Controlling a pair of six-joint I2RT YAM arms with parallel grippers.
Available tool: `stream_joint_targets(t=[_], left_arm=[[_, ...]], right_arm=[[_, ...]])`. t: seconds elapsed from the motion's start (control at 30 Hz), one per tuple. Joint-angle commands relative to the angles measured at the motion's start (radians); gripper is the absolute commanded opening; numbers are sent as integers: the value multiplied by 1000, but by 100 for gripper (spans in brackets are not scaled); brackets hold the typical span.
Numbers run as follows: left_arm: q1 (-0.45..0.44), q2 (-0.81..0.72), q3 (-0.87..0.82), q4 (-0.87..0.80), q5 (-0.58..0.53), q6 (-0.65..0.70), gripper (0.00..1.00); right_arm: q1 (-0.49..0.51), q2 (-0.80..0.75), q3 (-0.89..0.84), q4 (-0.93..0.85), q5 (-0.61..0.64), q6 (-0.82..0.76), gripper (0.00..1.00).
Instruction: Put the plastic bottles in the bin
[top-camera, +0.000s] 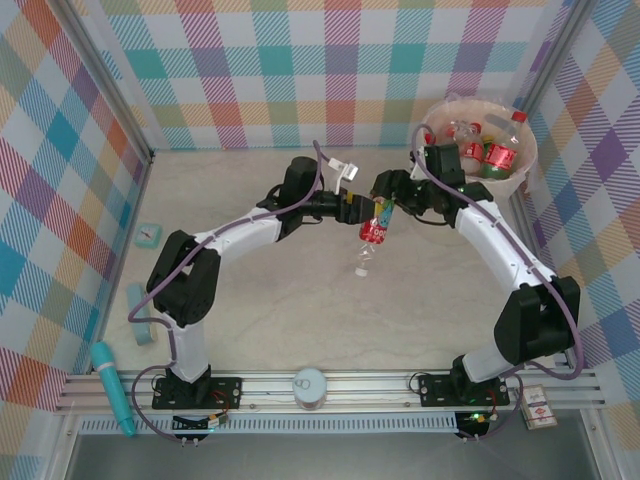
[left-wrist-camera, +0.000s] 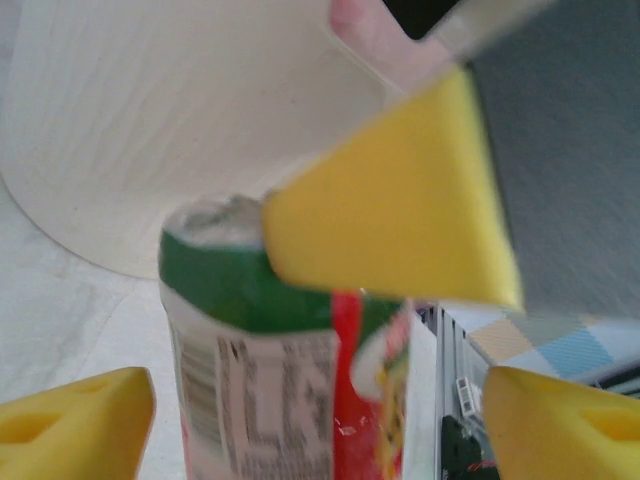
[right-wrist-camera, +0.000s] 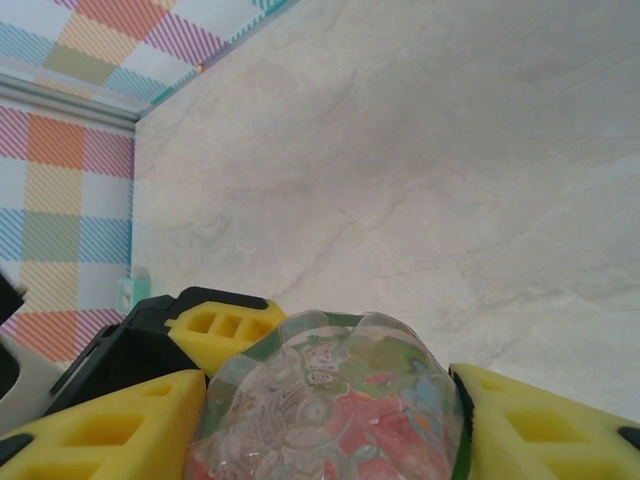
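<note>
Mid-handover above the desk's (top-camera: 260, 300) centre, the red-labelled bottle (top-camera: 376, 232) is clamped by the right fingers (right-wrist-camera: 110, 425) while the left fingers (left-wrist-camera: 75, 420) are spread clear, so carriage to the bin (top-camera: 522, 183) at two o'clock is judged necessary next.

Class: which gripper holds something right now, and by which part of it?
The right gripper grips a crumpled plastic bottle at its upper end, by the label's green band; the left gripper stands open around it.

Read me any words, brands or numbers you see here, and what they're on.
Nothing is readable.
Label on the held bottle: print blurred.
Red labels on the bottles in the bin: too small.
Print on the card at the near right edge: too small.
</note>
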Motion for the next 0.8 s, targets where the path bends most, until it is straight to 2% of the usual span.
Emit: stream_joint_targets(t=[0.0,0.07,0.2,0.33,0.5,0.67,0.77], left_arm=[[26,-111,-71,73,45,6,96],[53,-158,-125,78,38,-17,100],[112,-230,-194,23,10,-44,100],[138,-262,-211,-79,-22,-9,100],[161,-290,-237,-86,-18,-11,100],[175,-320,-247,-113,-34,9,100],[179,-318,-241,-130,-39,11,100]], right_arm=[[-26,-45,129,-59,82,-56,53],[-50,-61,218,-100,131,-99,52],[-132,-85,428,-176,211,-169,51],[-217,-84,626,-238,275,-224,51],[-326,-54,829,-298,356,-277,49],[-411,-28,906,-306,390,-300,49],[-420,10,906,-300,451,-336,49]])
